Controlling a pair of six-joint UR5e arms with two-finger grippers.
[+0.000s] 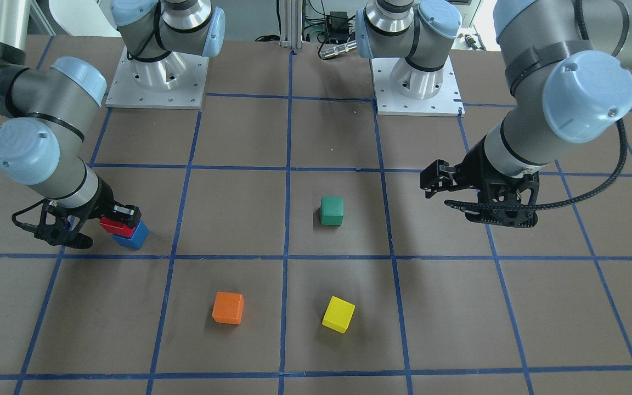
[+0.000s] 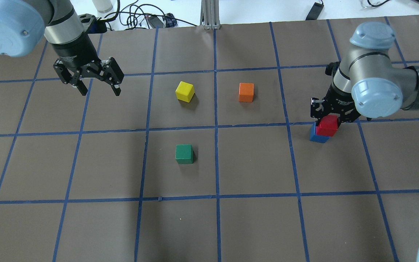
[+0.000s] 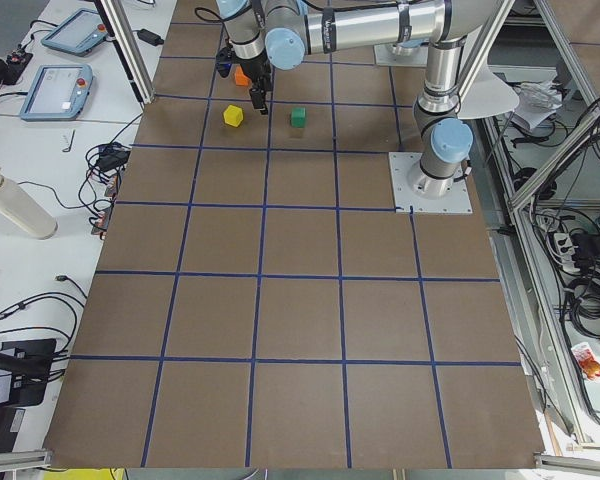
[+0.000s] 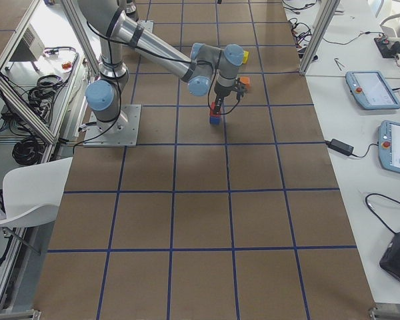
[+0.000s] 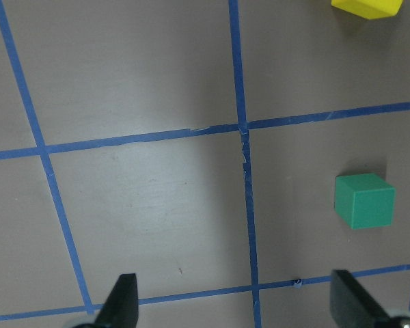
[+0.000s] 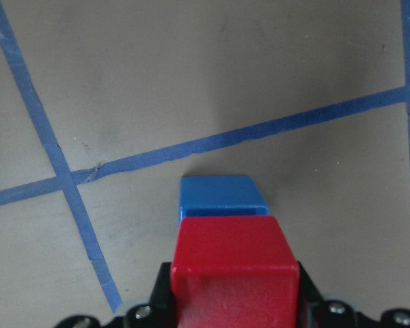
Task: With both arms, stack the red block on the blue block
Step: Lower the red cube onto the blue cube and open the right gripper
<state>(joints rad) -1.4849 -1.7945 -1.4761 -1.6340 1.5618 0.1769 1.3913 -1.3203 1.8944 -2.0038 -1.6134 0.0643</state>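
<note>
My right gripper (image 2: 328,125) is shut on the red block (image 2: 327,126) and holds it right over the blue block (image 2: 316,137), shifted a little to one side. Whether the two blocks touch I cannot tell. In the right wrist view the red block (image 6: 232,273) sits between the fingers with the blue block (image 6: 222,197) just beyond and below it. In the front view the red block (image 1: 112,225) is on top of the blue block (image 1: 132,237). My left gripper (image 2: 100,92) is open and empty, high over the table's far left; it also shows in the left wrist view (image 5: 236,304).
A green block (image 2: 184,154) lies near the table's middle, with a yellow block (image 2: 185,91) and an orange block (image 2: 246,92) farther out. The left wrist view shows the green block (image 5: 364,200) to the right of the open fingers. Blue tape lines grid the brown table.
</note>
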